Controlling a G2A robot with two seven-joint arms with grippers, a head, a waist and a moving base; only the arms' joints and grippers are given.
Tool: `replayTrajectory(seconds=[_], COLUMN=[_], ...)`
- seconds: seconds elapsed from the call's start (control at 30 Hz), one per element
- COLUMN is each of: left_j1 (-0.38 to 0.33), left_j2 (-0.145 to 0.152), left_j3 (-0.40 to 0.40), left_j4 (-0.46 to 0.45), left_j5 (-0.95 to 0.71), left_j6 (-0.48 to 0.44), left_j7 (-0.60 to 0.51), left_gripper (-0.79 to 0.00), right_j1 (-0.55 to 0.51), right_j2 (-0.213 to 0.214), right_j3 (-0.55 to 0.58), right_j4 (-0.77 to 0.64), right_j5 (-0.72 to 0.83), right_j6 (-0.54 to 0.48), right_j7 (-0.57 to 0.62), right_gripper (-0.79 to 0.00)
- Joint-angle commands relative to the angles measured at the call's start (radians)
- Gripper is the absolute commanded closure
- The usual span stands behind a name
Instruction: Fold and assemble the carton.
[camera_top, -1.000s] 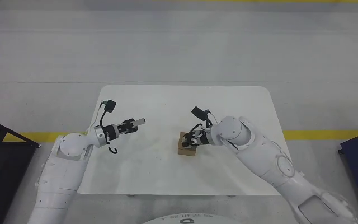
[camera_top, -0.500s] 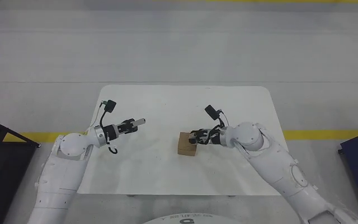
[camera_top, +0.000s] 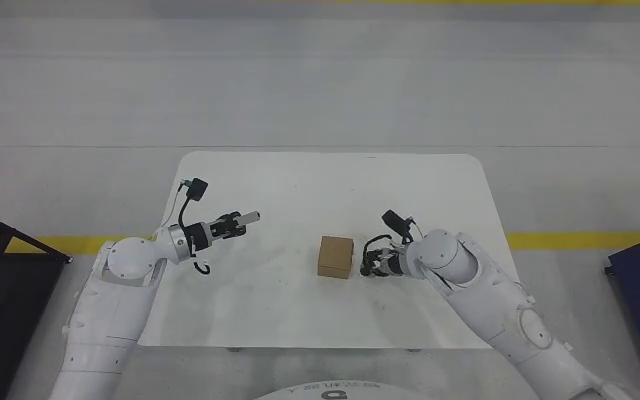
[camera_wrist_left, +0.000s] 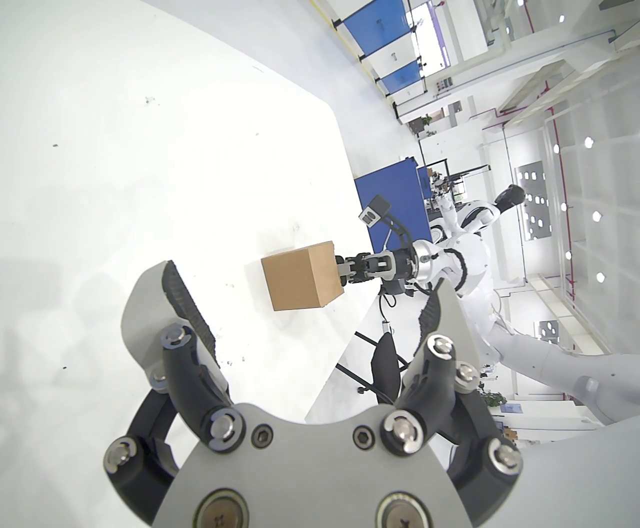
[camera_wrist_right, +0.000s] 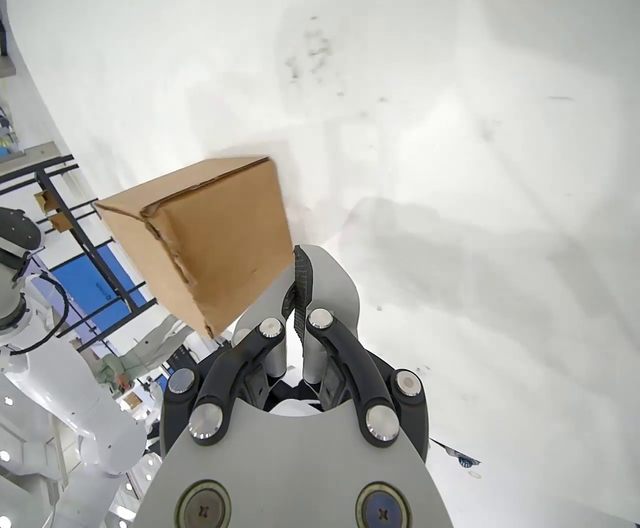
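Brown cardboard carton (camera_top: 335, 257) sat folded into a closed cube on the white table (camera_top: 300, 190), near the middle, between the two arms. Right gripper (camera_top: 374, 262) was level with the carton's side, tips touching or just beside that face, couldn't tell which. Its jaws were pressed together on nothing, likely posed as a blunt pusher for pressing a flap flat. Left gripper (camera_top: 250, 216) hung well apart over bare table, jaws spread and empty, probably parked clear to leave room. Carton looked mostly assembled, though one edge seam was ragged.
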Motion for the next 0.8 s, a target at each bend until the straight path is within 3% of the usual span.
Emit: replayTrajectory(seconds=[0.0,0.27,0.4,0.57,0.77], left_j1=[0.000,0.000,0.004,0.033,0.004], left_j2=[0.000,0.000,0.000,0.006,0.004], left_j3=[0.000,0.000,0.001,0.030,0.145], left_j4=[0.000,0.000,-0.008,-0.090,-0.147], left_j5=[0.000,0.000,0.014,0.112,0.243], left_j6=[0.000,0.000,0.007,0.073,0.156], left_j7=[0.000,0.000,0.017,0.020,-0.059], left_gripper=[-0.785,-0.785,-0.785,-0.785,-0.785], right_j1=[0.030,-0.010,0.002,0.085,0.152], right_j2=[-0.010,0.000,0.003,-0.018,-0.046], right_j3=[-0.016,0.088,0.089,-0.017,-0.067], right_j4=[0.028,0.130,0.175,0.191,0.277], right_j5=[0.041,0.207,0.185,0.132,0.209], right_j6=[-0.052,-0.313,-0.277,-0.236,-0.349], right_j7=[-0.004,0.026,0.059,0.108,0.117], right_gripper=[0.000,0.000,0.000,0.000,0.000])
